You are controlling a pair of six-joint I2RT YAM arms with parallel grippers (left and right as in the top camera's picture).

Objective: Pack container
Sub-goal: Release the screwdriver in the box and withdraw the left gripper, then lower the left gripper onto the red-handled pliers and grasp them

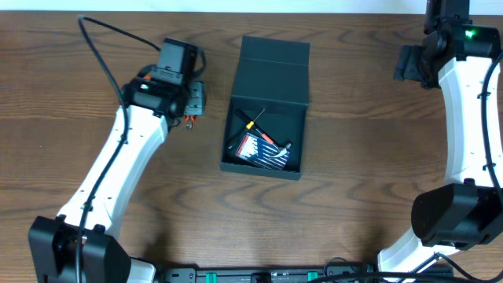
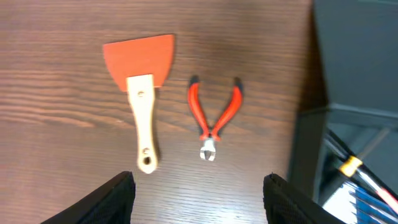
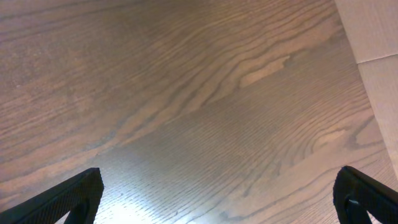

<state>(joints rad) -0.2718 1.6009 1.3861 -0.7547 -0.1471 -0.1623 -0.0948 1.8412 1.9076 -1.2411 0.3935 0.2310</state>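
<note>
Sitting in the middle of the table [image 1: 354, 157], the container [image 1: 273, 72] has its lid flapped open toward the far side, with a screwdriver [image 1: 253, 119] and a striped packet [image 1: 263, 151] lying inside. Just left of it lie red-handled pliers [image 2: 214, 118] and, further left, an orange scraper [image 2: 142, 81]. The left gripper [image 2: 199, 193] hovers over the pair, fingers apart and holding nothing. The right gripper [image 3: 217, 196] hangs spread wide at the far right. The pliers lie close to the container's wall, so a descending finger could clip it and shove the container, or pinch one splayed handle and let the pliers swing loose.
</note>
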